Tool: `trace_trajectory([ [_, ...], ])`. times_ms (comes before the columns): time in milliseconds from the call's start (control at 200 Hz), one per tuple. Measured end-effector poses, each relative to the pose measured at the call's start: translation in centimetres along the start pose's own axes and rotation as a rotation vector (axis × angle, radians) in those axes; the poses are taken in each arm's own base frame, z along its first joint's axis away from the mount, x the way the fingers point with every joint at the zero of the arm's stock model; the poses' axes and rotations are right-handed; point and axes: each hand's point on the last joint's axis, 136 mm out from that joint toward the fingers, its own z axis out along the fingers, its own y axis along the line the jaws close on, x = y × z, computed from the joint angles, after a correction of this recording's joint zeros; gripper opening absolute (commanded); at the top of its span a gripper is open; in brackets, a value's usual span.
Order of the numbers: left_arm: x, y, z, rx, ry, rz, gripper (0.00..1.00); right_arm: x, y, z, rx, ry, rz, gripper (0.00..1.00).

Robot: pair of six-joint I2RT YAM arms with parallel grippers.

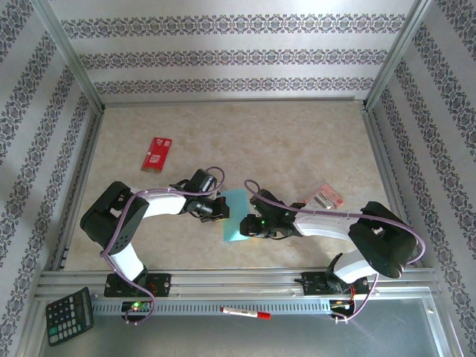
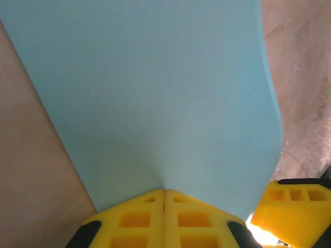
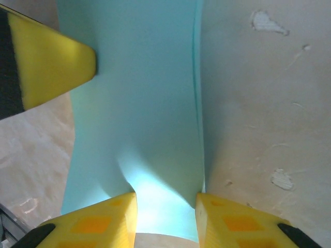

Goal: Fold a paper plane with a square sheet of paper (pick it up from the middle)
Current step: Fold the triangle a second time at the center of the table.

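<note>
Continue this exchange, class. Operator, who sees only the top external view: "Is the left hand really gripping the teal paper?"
Observer: Yes. Its wrist view shows the left hand shut on the near edge of the paper.
Operator: And the right hand?
Observer: In its wrist view the right hand is open, its fingers straddling the paper's end.
Operator: Is the sheet lying flat there?
Observer: No. It puckers just ahead of those fingers.
</note>
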Motion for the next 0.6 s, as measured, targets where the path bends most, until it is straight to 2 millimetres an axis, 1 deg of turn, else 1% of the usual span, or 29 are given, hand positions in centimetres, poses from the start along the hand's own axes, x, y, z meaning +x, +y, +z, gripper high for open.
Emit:
trace_trajectory([
  [400,0.0,0.0,0.0,0.0,0.0,0.006,0.0,-0.6,1.7,-0.1,-0.073,-0.016,-0.02,0.39],
  [600,0.0,0.0,0.0,0.0,0.0,0.007,0.0,-0.9,2.1,-0.2,-0.094,-0.025,-0.025,0.42],
])
